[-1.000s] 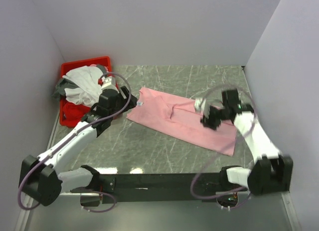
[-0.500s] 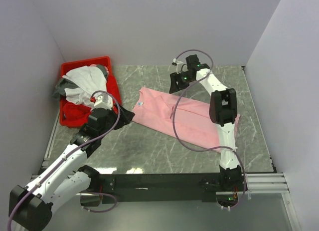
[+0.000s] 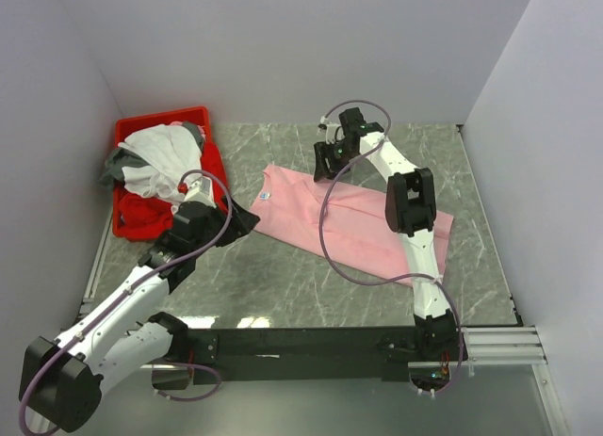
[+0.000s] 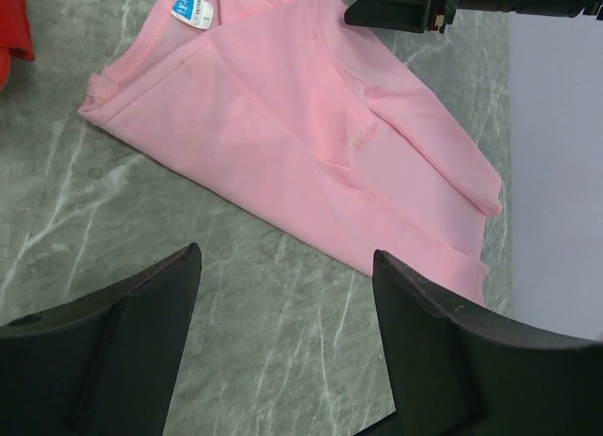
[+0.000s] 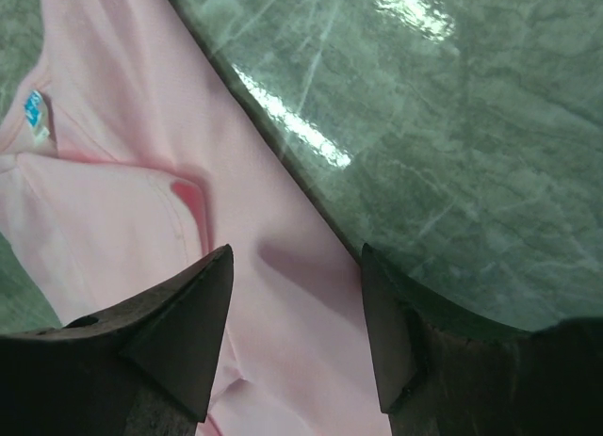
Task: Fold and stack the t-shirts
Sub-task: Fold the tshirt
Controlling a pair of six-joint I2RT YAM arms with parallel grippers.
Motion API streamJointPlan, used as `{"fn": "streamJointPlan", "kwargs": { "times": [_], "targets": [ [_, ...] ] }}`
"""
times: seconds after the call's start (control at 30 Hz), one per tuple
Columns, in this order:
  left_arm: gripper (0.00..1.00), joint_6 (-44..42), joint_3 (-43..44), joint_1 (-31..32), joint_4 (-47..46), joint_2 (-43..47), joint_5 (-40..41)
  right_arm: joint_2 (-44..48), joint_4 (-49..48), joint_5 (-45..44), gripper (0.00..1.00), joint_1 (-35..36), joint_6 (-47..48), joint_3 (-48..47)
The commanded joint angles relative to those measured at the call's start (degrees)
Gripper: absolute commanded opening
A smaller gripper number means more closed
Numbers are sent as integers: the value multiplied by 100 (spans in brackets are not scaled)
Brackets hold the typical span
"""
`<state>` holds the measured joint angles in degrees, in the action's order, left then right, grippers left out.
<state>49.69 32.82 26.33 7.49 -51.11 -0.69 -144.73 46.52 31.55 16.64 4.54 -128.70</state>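
Note:
A light pink t-shirt (image 3: 367, 238), folded into a long strip, lies slantwise across the middle of the marble table; its blue neck label (image 4: 191, 8) is at the left end. My left gripper (image 3: 247, 217) hovers open over bare table just off the shirt's near left edge (image 4: 285, 266), with nothing between its fingers. Open as well, my right gripper (image 3: 325, 165) hangs over the shirt's far edge (image 5: 297, 266), pink cloth below it and nothing gripped. White, grey and red t-shirts (image 3: 155, 158) are heaped in the bin.
A red plastic bin (image 3: 160, 121) stands at the far left against the wall. Grey walls close in the table on the left, back and right. The right arm (image 3: 410, 205) stretches over the shirt's right half, its cable looping across the cloth.
The right arm swung from the shirt's near right part to its far edge. The left gripper moved a little toward the table's near side.

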Motion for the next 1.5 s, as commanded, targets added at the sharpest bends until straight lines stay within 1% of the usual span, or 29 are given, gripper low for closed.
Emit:
{"fn": "streamJointPlan", "kwargs": {
  "times": [0.0,0.1,0.17,0.2,0.23,0.3,0.33,0.4,0.43,0.47,0.5,0.57,0.6,0.8,0.93,1.03,1.1,1.17,1.2,1.23,1.27,1.3,1.33,1.37,1.4,1.43,1.47],
  "targets": [
    [79,102,146,-22,-292,40,-133,-73,252,-175,63,76,-84,-287],
    [78,111,137,-22,-291,40,-159,-82,270,-211,62,85,-84,-304],
    [78,120,120,-22,-309,5,-186,-108,305,-176,56,102,-49,-339],
    [78,128,102,-14,-318,-13,-186,-117,322,-141,51,102,-32,-357],
    [78,128,76,-14,-327,-21,-195,-109,340,-114,43,102,-6,-340],
    [78,155,49,-22,-335,-30,-177,-135,384,0,33,93,30,-331],
    [78,164,32,-14,-344,-30,-169,-135,401,26,25,93,39,-322],
    [78,181,-3,-14,-370,-48,-177,-144,419,62,17,102,39,-322],
    [78,199,-3,-14,-371,-74,-186,-126,332,36,10,85,-22,-296],
    [78,199,5,-22,-379,-92,-186,-48,209,-8,7,76,-84,-165],
    [78,199,14,-22,-371,-109,-195,14,78,-156,0,41,-163,-77],
    [78,190,75,-14,-379,-188,-195,128,-301,-351,0,-38,-444,38],
    [78,181,93,-22,-379,-241,-186,129,-415,-456,0,-125,-775,-14],
    [78,190,234,-22,-555,-601,-203,41,-863,-694,0,-539,-1604,-287],
    [77,208,496,-22,-713,-1171,-265,-47,-1189,-747,0,-855,-2174,-366],
    [76,155,725,-14,-915,-1663,-344,-170,-1233,-738,0,-1101,-2343,-524],
    [75,102,954,-22,-1082,-1919,-440,-161,-1329,-703,0,-1303,-2518,-454],
    [74,67,1182,-14,-1301,-2384,-537,-109,-1400,-703,0,-1409,-2624,-419],
    [74,67,1279,-14,-1372,-2569,-668,-74,-1426,-764,3,-1479,-2624,-401],
    [73,76,1489,-22,-1425,-2997,-730,5,-1488,-764,5,-1532,-2616,-375],
    [70,102,1621,-22,-1486,-3236,-835,49,-1523,-738,7,-1567,-2616,-288],
    [68,111,1779,-5,-1513,-3491,-915,85,-1532,-677,16,-1629,-2590,-287],
    [66,163,2120,21,-1496,-4007,-950,181,-1436,-677,21,-1629,-2415,-304],
    [63,164,2315,39,-1461,-4264,-933,260,-1392,-720,24,-1629,-2283,-270],
    [62,172,2534,83,-1313,-4519,-890,365,-1383,-781,29,-1629,-2169,-182],
    [61,207,2998,109,-1224,-4983,-724,645,-1391,-808,34,-1795,-1872,-68],
    [59,234,3237,118,-1136,-5214,-644,821,-1365,-852,38,-1814,-1695,194]
  ]
}}
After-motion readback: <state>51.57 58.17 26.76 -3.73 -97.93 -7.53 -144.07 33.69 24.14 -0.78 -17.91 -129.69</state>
